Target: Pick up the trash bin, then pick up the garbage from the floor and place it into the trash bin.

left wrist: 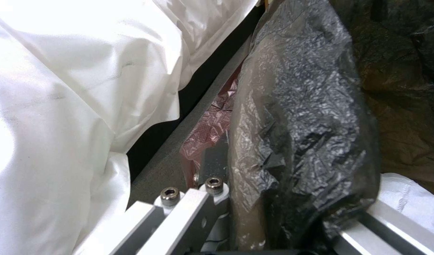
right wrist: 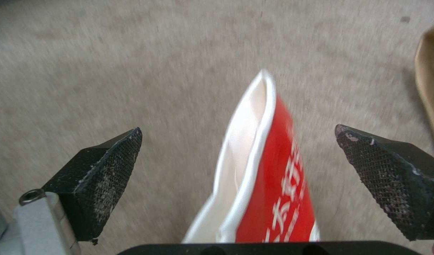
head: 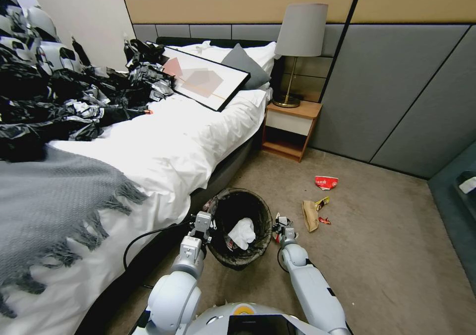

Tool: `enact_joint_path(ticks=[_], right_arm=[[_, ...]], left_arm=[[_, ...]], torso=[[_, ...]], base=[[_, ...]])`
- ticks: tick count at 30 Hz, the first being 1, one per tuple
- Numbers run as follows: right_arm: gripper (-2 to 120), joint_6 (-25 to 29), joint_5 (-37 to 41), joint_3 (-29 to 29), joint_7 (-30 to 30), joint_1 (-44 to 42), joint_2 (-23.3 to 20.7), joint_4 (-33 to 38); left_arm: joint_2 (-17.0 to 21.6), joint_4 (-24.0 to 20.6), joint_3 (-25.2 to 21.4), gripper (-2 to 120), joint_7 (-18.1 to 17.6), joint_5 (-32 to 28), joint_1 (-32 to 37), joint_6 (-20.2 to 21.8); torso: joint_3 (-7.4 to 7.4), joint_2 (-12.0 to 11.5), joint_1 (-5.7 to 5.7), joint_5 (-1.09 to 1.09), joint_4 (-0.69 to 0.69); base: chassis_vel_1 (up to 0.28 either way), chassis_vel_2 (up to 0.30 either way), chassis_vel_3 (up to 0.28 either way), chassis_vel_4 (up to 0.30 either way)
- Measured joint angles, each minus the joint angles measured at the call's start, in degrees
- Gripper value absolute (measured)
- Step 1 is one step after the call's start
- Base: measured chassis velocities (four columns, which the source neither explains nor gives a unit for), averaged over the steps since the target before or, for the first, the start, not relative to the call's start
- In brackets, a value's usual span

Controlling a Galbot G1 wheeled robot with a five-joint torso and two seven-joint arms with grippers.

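The carpet floor (head: 377, 255) beside the bed holds a squashed red-and-white cup (head: 326, 182) near the wall, and closer in a crumpled brown paper (head: 310, 215), a yellow wrapper (head: 322, 203) and a small red scrap (head: 324, 221).

My arms (head: 317, 290) are pale grey-white, built of rounded glossy shells; a black cable (head: 148, 235) loops out beside the left one; my torso top (head: 243, 311) carries an orange-yellow ring mark above a dark panel; my left pincer (left wrist: 293, 226) has silvery square metal bars fixed with hex-socket screws (left wrist: 214, 183); my right pincer (right wrist: 238, 177) ends in two black wedge fingertips (right wrist: 103, 170) with a fine cross-hatched grip, scuffed with pale flecks, on a grey metal mount.
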Motion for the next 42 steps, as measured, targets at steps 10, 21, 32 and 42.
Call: enact_joint_path(ticks=[10, 21, 32, 42], right_arm=[[99, 3.6, -1.0, 0.9, -0.6, 2.0, 1.1, -8.1], [82, 5.0, -1.5, 1.3, -1.0, 2.1, 1.7, -9.2], [38, 5.3, -1.9, 1.5, -0.8, 1.7, 1.1, -7.7], [2, 5.5, -1.9, 1.7, -0.4, 1.5, 0.5, -7.0]], left_arm=[[0.5, -0.1, -0.2, 1, 0.0, 0.0, 0.3, 0.0], [0.2, 0.3, 0.3, 1, 0.0, 0.2, 0.3, 0.0], [0.5, 0.3, 0.4, 1, 0.1, 0.2, 0.2, 0.0], [0.4, 0.4, 0.7, 1, 0.2, 0.2, -0.1, 0.0]], torso=[[0.00, 0.0, 0.00, 0.00, 0.01], [0.00, 0.0, 0.00, 0.00, 0.00], [0.00, 0.0, 0.00, 0.00, 0.00], [0.00, 0.0, 0.00, -0.01, -0.01]], base=[[0.000, 0.000, 0.000, 0.000], [0.000, 0.000, 0.000, 0.000], [0.000, 0.000, 0.000, 0.000], [0.000, 0.000, 0.000, 0.000]])
